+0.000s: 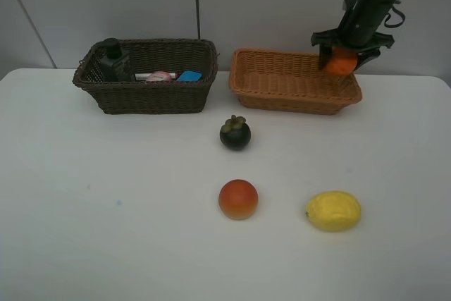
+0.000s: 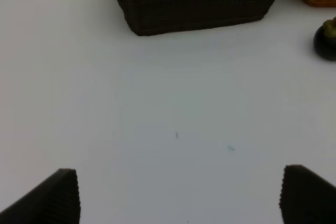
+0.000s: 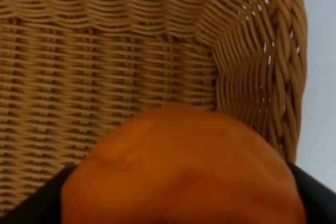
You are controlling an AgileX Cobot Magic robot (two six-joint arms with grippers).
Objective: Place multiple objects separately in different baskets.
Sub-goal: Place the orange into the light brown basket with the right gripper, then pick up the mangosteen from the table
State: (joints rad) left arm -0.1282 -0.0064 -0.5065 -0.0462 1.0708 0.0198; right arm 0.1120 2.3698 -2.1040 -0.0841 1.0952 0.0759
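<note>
Exterior high: bottle (image 1: 111,58) inside dark basket (image 1: 144,94)

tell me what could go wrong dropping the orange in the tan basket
1. The orange sits in the jaws over the tan basket's right corner, close to the rim. Released there, it may clip the rim and roll onto the table.
2. The mangosteen, peach and lemon lie loose on the table. Being round, they could roll when grasped next.
</note>
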